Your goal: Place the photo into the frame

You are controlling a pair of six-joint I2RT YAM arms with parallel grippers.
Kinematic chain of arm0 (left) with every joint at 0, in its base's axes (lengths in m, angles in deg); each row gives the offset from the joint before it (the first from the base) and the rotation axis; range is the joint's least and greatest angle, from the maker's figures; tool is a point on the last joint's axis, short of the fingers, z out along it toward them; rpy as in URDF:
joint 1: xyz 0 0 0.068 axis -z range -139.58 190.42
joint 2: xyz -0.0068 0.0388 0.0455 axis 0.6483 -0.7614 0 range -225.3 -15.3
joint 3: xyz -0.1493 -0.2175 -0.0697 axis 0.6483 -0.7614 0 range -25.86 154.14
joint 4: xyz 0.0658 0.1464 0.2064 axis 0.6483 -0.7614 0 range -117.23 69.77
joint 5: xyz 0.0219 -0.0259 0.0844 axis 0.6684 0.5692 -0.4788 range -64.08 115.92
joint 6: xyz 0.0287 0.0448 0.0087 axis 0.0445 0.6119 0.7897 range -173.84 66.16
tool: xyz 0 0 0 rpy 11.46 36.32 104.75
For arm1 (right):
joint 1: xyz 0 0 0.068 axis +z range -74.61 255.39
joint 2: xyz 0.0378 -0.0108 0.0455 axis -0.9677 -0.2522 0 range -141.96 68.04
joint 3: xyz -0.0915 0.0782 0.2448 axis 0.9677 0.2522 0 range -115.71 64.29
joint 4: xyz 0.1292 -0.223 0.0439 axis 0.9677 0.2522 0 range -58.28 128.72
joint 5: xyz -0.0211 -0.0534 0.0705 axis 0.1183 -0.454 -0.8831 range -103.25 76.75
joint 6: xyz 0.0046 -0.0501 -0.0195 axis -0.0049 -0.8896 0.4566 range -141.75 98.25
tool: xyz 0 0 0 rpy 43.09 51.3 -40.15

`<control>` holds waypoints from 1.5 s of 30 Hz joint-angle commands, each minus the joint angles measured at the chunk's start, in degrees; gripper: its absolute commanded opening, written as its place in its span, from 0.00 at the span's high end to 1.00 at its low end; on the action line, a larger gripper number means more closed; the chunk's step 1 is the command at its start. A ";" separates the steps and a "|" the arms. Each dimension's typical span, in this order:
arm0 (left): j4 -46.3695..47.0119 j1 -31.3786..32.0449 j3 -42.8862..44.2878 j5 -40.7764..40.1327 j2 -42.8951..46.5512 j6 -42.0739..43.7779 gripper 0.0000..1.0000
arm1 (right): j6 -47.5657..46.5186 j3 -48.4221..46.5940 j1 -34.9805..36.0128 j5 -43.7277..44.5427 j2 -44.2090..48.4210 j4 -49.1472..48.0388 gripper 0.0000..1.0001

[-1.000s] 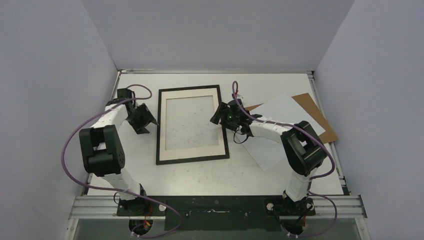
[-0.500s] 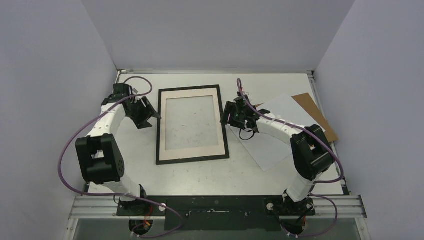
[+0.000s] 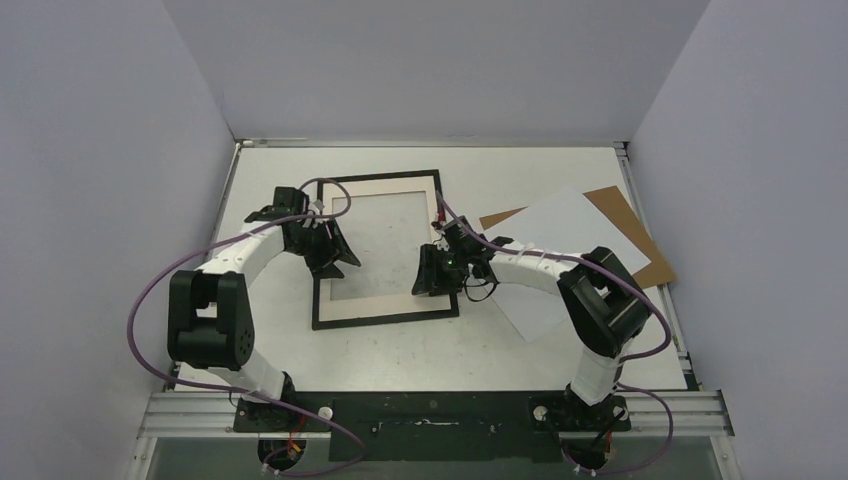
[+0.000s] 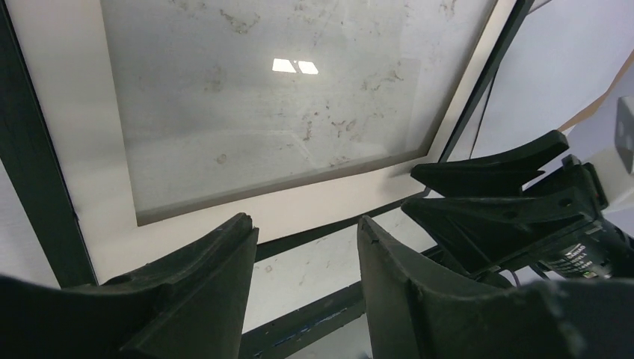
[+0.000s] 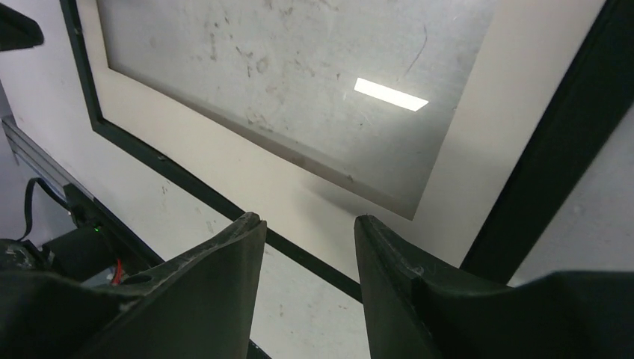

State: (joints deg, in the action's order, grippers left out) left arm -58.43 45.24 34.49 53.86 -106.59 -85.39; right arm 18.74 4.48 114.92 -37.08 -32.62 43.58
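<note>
The thin black frame [image 3: 380, 176] lies flat mid-table with a cream mat [image 3: 384, 188] inside it. The photo [image 3: 570, 245] lies to the right of the frame, pale side up, partly over brown cardboard. My left gripper [image 3: 340, 262] hovers over the frame's lower left part, open and empty; in the left wrist view its jaws [image 4: 303, 224] straddle the frame's near bar [image 4: 321, 238]. Over the lower right part my right gripper [image 3: 421, 284] is also open and empty [image 5: 308, 221], beside the frame's side bar [image 5: 553, 149].
Brown cardboard backing [image 3: 625, 225] sticks out from under the photo at the far right. Pale walls close the table on three sides. The two grippers face each other closely across the frame; the right gripper [image 4: 410, 187] shows in the left wrist view.
Both grippers have swung inward from beside the frame's left and right bars to above its lower half. Both sets of jaws have narrowed somewhat.
</note>
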 commanded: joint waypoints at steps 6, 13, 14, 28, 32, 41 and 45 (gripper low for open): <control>3.70 1.47 -0.40 -1.32 -2.63 -0.74 0.51 | -6.11 -2.69 1.14 -1.95 -4.34 4.37 0.53; 3.45 2.24 -0.14 -1.25 -3.30 -0.41 0.51 | -7.88 -2.70 1.94 5.20 -3.64 1.64 0.53; 3.35 2.37 -0.05 -1.28 -3.35 -0.32 0.51 | -7.82 -2.37 2.02 5.58 -3.52 0.29 0.53; -0.42 2.84 5.79 -3.05 -2.18 1.45 0.50 | -7.07 -1.91 1.16 8.84 8.73 -2.14 0.48; -0.30 2.90 8.62 -4.01 -0.11 2.26 0.49 | -5.90 -4.42 -2.84 14.07 13.46 2.17 0.41; 11.61 5.46 12.89 0.30 -1.06 -1.46 0.42 | -0.87 -6.57 -19.15 29.94 15.44 20.16 0.33; 14.59 12.03 20.11 -0.70 -7.48 -1.31 0.38 | 3.10 -2.67 -28.89 28.74 17.27 24.33 0.31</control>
State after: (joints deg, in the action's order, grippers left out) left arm -51.69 51.42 46.63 51.85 -109.14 -86.27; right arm 17.19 -1.05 93.17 -11.71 -18.09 59.95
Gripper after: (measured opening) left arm 0.604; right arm 0.683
